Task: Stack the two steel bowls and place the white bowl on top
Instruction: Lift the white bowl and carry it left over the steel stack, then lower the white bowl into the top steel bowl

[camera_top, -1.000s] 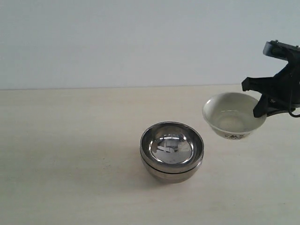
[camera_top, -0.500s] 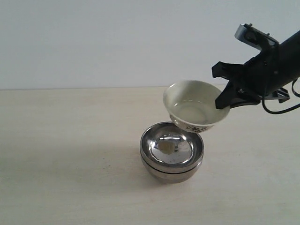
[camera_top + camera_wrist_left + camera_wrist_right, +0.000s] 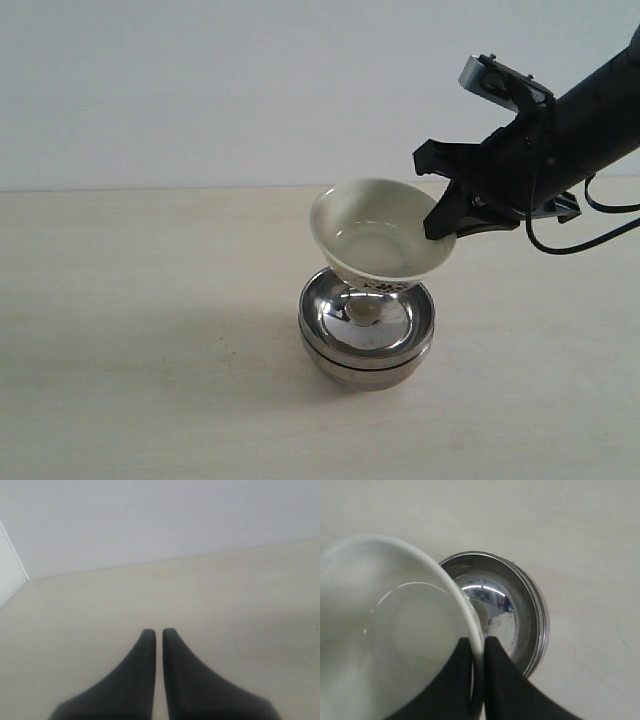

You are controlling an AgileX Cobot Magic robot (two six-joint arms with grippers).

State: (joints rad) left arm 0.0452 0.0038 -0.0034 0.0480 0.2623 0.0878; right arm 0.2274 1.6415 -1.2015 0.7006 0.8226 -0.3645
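Finding: the two steel bowls [image 3: 367,325] are already nested, one inside the other, and stand near the middle of the table [image 3: 140,360]. The white bowl [image 3: 378,238] is held in the air just above them. It is tilted, with its mouth turned toward the near right, and it sits a little to the far side of the stack's centre. Whether its foot touches the steel cannot be told; it appears apart. Your right gripper [image 3: 478,642] is clamped tight on the bowl's right-hand rim, one finger inside and one outside. Your left gripper [image 3: 158,632] is closed to a thin slit, holds nothing and hangs over bare table. Recommended: bring the bowl level first, then shift it toward the near side until it sits concentric with the steel rims. Lower it slowly, because the outer finger will probably meet the steel rim as the bowl sinks in. Release only once the foot is seated. The polished steel is likely slippery, so open without sideways drag and lift straight away.
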